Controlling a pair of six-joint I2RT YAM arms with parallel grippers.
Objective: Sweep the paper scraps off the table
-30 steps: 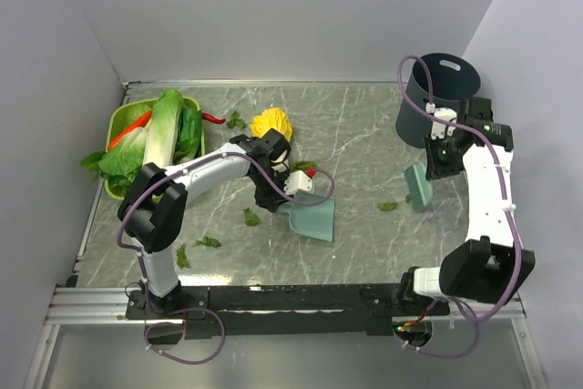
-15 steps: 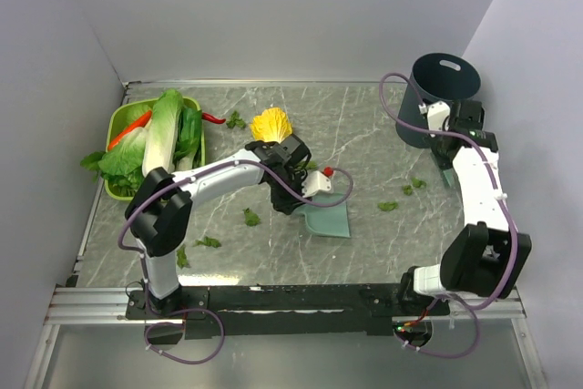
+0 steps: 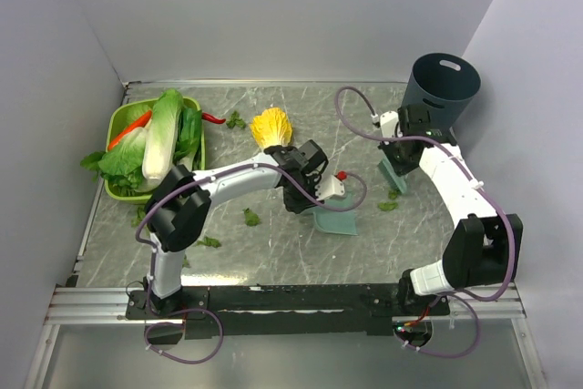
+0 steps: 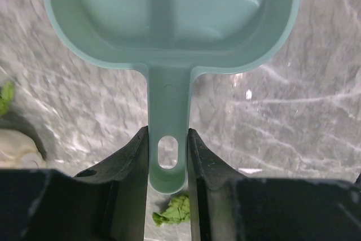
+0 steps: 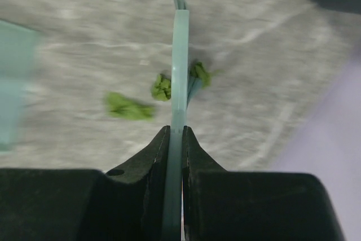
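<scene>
Your left gripper [image 3: 310, 187] sits just right of centre in the top view, clamped on the handle of the dustpan [image 3: 335, 220]. In the left wrist view its jaws [image 4: 167, 139] press both sides of that handle, and the dustpan [image 4: 169, 9] fills the upper half of the frame with its tray looking bare inside.

Your right gripper [image 3: 398, 157] is in the upper right of the top view, just below and left of the bin [image 3: 442, 88]. It is pinched tight on a flat teal brush [image 3: 393, 175]. In the right wrist view the jaws [image 5: 175, 134] squeeze the brush [image 5: 180, 71], which shows edge-on as a thin vertical strip up the middle of the frame.

The scraps [image 3: 387, 206] lie scattered on the table [image 3: 364, 125]:
- Two lie just below the brush.
- One lies left of the dustpan [image 3: 250, 217].
- One lies at lower left [image 3: 209, 242].
- One lies at upper centre, beside the chili [image 3: 212, 118].

The right wrist view is blurred. It shows one of the scraps [image 5: 128, 107] to the left of the brush and two more right against it, one on each side. The left wrist view shows another under the handle's end [image 4: 176, 211].

The basket [image 3: 123, 120] at upper left holds cabbages [image 3: 164, 134]. A yellow cabbage half [image 3: 271, 125] lies above your left gripper.
</scene>
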